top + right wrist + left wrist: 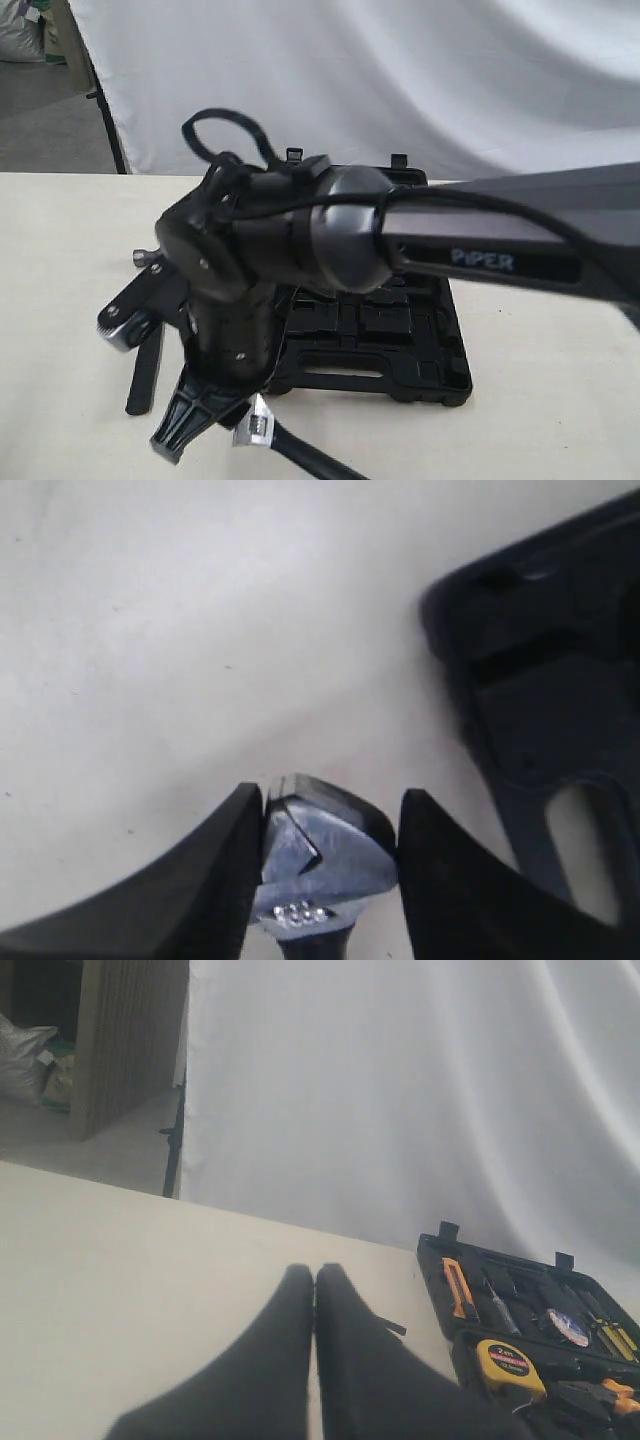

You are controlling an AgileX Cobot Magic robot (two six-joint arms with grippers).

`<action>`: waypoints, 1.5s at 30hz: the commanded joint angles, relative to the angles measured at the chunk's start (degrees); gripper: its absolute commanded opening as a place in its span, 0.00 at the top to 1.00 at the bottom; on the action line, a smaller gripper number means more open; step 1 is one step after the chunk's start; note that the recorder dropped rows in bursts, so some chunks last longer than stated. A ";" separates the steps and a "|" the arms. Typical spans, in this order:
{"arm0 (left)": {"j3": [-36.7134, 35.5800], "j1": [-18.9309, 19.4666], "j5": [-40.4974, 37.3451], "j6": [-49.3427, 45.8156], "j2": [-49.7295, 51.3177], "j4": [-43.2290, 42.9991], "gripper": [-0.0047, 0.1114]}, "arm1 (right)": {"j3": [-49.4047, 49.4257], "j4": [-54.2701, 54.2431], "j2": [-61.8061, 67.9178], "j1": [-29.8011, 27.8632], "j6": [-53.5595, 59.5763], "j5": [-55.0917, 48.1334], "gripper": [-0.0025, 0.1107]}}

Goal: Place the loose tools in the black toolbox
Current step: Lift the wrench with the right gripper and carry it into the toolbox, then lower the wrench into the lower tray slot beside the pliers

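1. Right end effector (330,798) gripped the adjustable wrench (320,855) by its head, at seven o'clock of the black toolbox (400,340).
2. Left end effector (315,1355) sat closed, empty.
3. Next move, likely: lift it toward a recess.

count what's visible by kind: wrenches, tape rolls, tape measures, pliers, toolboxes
adjustable wrench: 1
tape roll: 1
yellow tape measure: 1
orange-handled pliers: 1
black toolbox: 1
Total: 5
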State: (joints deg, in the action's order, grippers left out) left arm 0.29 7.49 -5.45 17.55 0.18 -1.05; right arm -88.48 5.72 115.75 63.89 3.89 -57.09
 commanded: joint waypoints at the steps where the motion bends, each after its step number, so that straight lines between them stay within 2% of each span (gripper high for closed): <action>1: 0.15 1.45 0.41 0.27 -0.18 -0.25 0.95 | -0.08 2.53 -2.75 -4.53 0.66 -2.04 0.98; 9: 0.15 1.45 0.41 0.27 -0.18 -0.25 0.95 | -0.08 2.77 -3.41 -14.63 0.42 -1.41 0.98; 14: 0.15 1.45 0.41 0.27 -0.18 -0.25 0.95 | -0.08 2.77 -3.41 -17.98 0.65 2.19 0.98; 21: 0.15 1.45 0.41 0.27 -0.18 -0.25 0.95 | -0.32 2.77 -2.87 -17.53 10.58 5.52 0.98; 29: 0.15 1.45 0.41 0.27 -0.18 -0.25 0.95 | -4.80 4.15 2.41 -17.53 10.95 5.58 0.98; 38: 0.15 1.45 0.41 0.27 -0.18 -0.25 0.95 | -11.26 5.38 8.83 -17.09 20.18 5.30 0.98; 45: 0.15 1.45 0.41 0.27 -0.18 -0.25 0.95 | -12.42 7.78 12.47 -17.09 20.74 8.26 0.98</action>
State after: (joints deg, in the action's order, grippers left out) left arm 0.29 7.49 -5.45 17.55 0.18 -1.05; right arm -100.26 11.08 127.50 46.91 23.73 -50.53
